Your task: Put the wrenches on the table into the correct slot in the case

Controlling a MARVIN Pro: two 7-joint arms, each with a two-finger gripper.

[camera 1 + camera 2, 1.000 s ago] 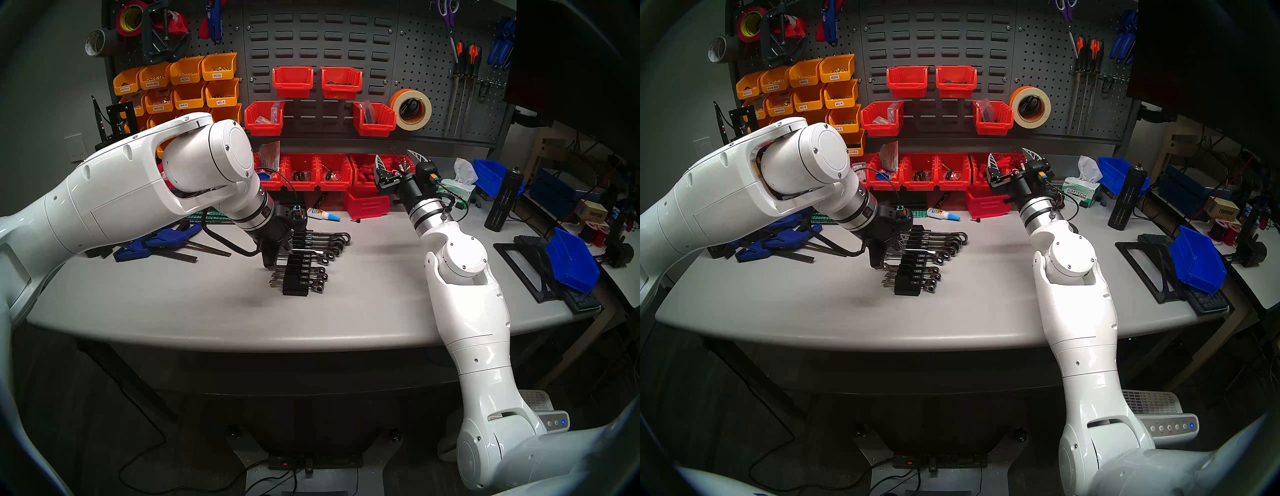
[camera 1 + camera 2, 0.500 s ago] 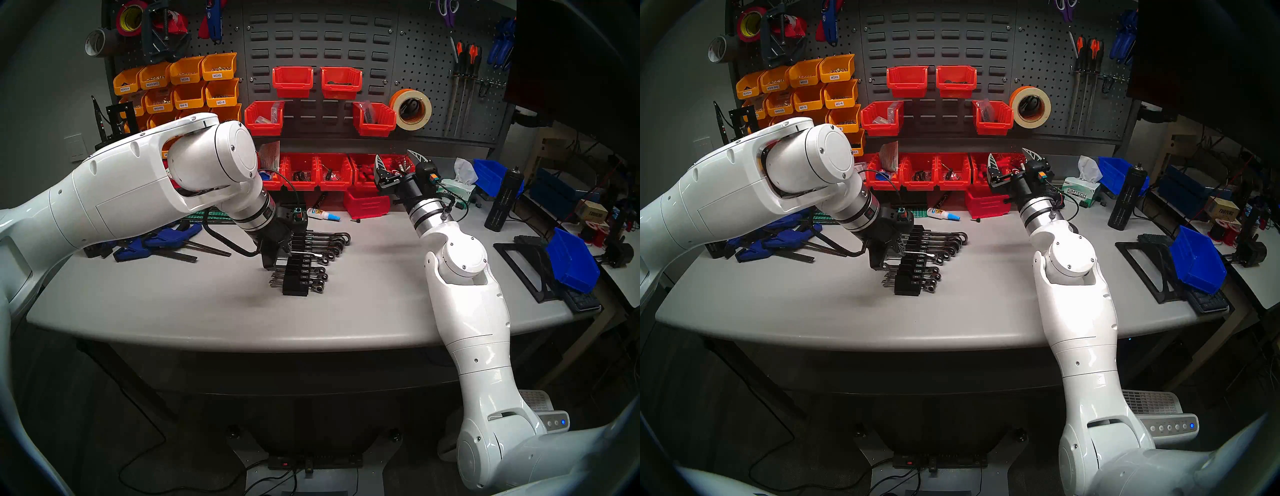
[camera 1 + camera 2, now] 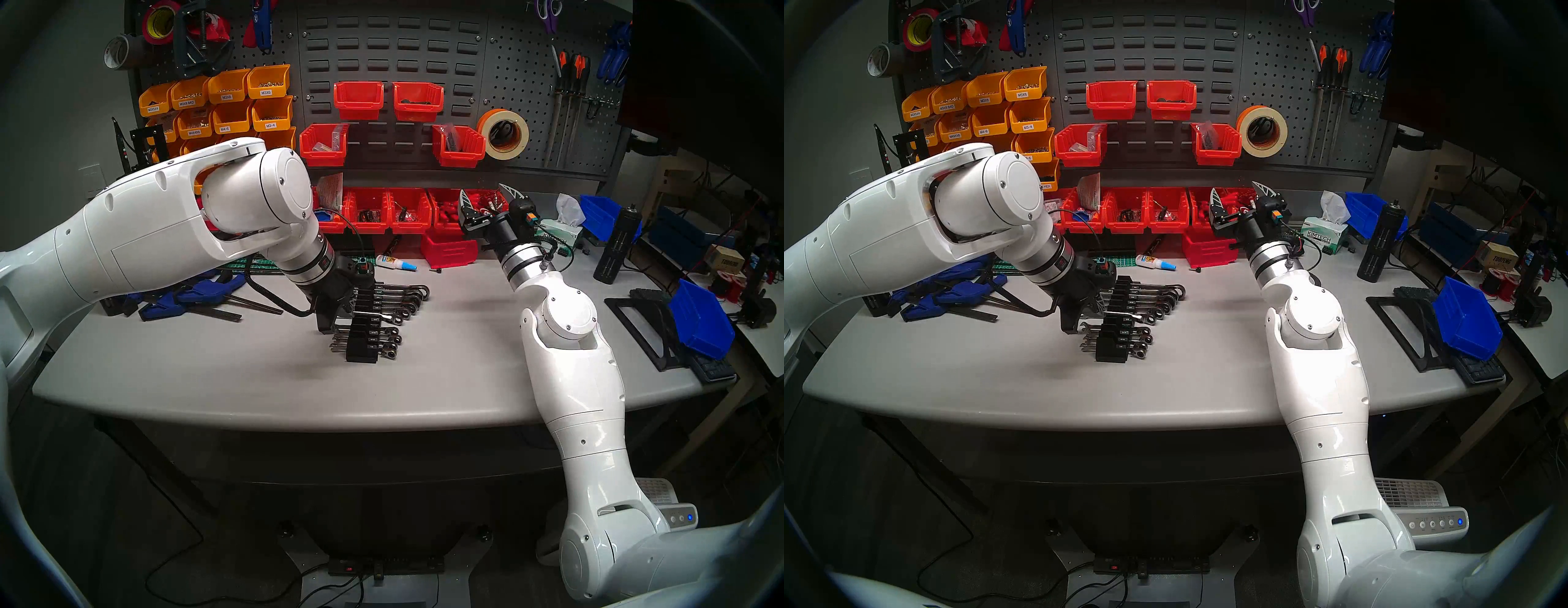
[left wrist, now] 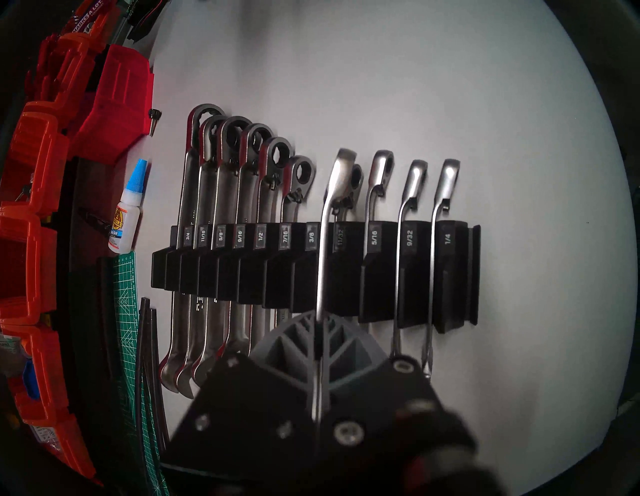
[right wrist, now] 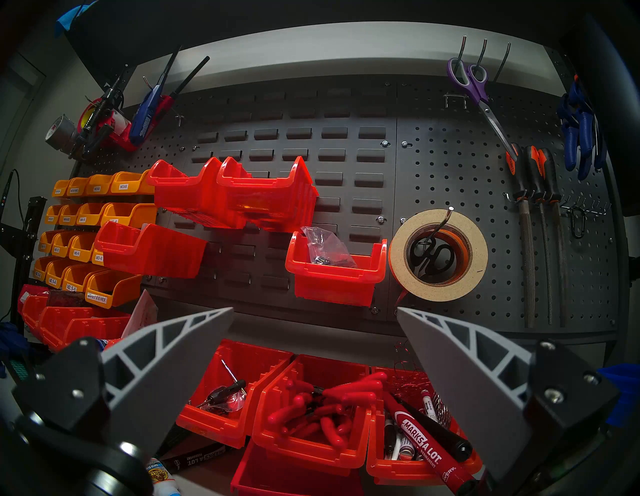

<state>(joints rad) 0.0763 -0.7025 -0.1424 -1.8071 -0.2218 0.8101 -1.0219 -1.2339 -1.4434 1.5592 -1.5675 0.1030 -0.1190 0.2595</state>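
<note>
Wrenches fill most of the case (image 3: 361,339), a stepped black rack standing near the middle of the surface (image 3: 254,382), well back from its curved front edge. From the near end, the slots marked 1/4, 9/32 and 5/16 each carry a small wrench. One chrome wrench (image 4: 323,242) is clamped in the left gripper (image 4: 320,350), whose fingers (image 4: 287,343) are closed on its shank. In the left wrist view this wrench lies across the top of the rack between the 3/8 and 11/32 labels, its ratchet ring raised above a smaller ring head just behind it; whether it sits fully in a slot cannot be told. Beyond it, the longer wrenches from 7/16 to 3/4 lie in their slots toward the back edge. A glue bottle (image 3: 395,264) lies on the surface past the rack's far end. The right gripper (image 5: 315,346) is held up near the back right, jaws wide apart and empty, facing red bins (image 5: 311,426) and the pegboard (image 5: 433,166).
</note>
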